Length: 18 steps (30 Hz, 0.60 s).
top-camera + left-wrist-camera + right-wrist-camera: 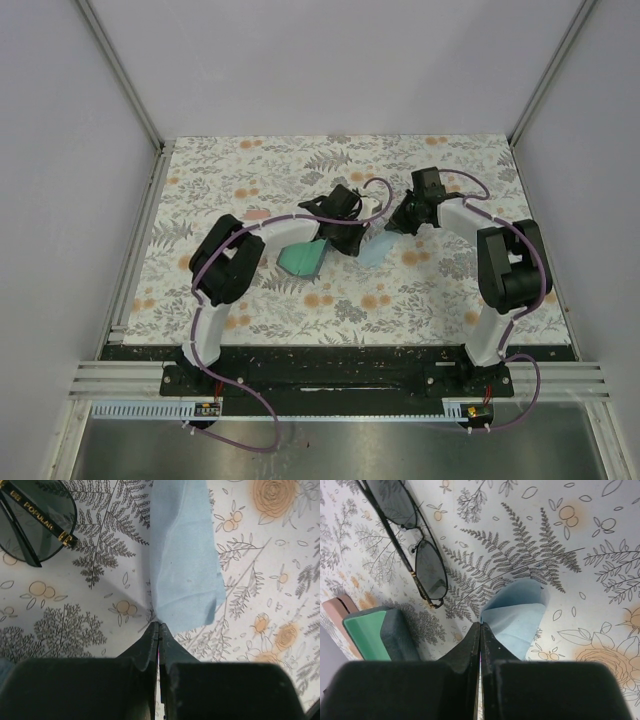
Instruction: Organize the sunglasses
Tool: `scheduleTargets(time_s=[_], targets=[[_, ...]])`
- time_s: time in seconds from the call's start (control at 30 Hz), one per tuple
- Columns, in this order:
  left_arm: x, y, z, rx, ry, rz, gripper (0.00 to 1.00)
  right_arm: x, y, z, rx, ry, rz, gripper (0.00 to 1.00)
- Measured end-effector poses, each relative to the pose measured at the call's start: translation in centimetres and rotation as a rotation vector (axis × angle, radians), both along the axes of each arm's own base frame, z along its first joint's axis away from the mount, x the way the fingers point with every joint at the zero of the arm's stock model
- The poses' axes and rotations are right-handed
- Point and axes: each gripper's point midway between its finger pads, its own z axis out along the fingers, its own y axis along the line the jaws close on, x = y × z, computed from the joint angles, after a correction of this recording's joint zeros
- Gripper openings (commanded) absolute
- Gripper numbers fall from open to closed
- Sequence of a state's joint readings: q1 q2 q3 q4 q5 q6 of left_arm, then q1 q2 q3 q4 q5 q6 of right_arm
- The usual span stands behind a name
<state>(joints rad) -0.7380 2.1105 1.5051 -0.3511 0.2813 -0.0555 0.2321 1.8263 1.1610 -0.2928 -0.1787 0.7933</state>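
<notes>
The dark thin-framed sunglasses (pixel 415 545) lie folded on the floral table, also at the top left of the left wrist view (pixel 35 520). The arms hide them in the top view. The white-framed pair is out of view. My left gripper (pixel 159 625) is shut on a corner of a light blue cloth (pixel 182 555). My right gripper (pixel 480 625) is shut on another corner of the light blue cloth (pixel 515 620). In the top view the cloth (pixel 378 250) hangs between the left gripper (pixel 352 240) and the right gripper (pixel 398 222).
An open grey-blue case with a green inside (pixel 303 257) lies left of the cloth and shows in the right wrist view (pixel 375 635). A pink case (pixel 335 612) lies behind it. White walls and metal rails (pixel 135 250) bound the table.
</notes>
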Motion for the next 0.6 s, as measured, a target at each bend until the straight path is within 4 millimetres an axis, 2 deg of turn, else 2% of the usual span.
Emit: scheduleTargets(time_s=[0.2,0.33,0.47,0.6], targets=[[-0.4,0.4,3.6,-0.036,-0.027,0.017,0.00,-0.2,0.6,2.4,0.023,-0.027,0.050,0.00],[-0.8,0.9,6.6,-0.073,-0.065,0.028,0.00,0.1,1.3,5.1,0.057,-0.075,0.087,0.00],[-1.6,2.0,8.7,-0.090,-0.096,0.046,0.00,0.4,2.4,7.3,0.098,-0.108,0.133,0.00],[-2.0,3.5,10.0,-0.085,-0.112,0.084,0.00,0.4,3.6,9.1,0.123,-0.126,0.177,0.00]])
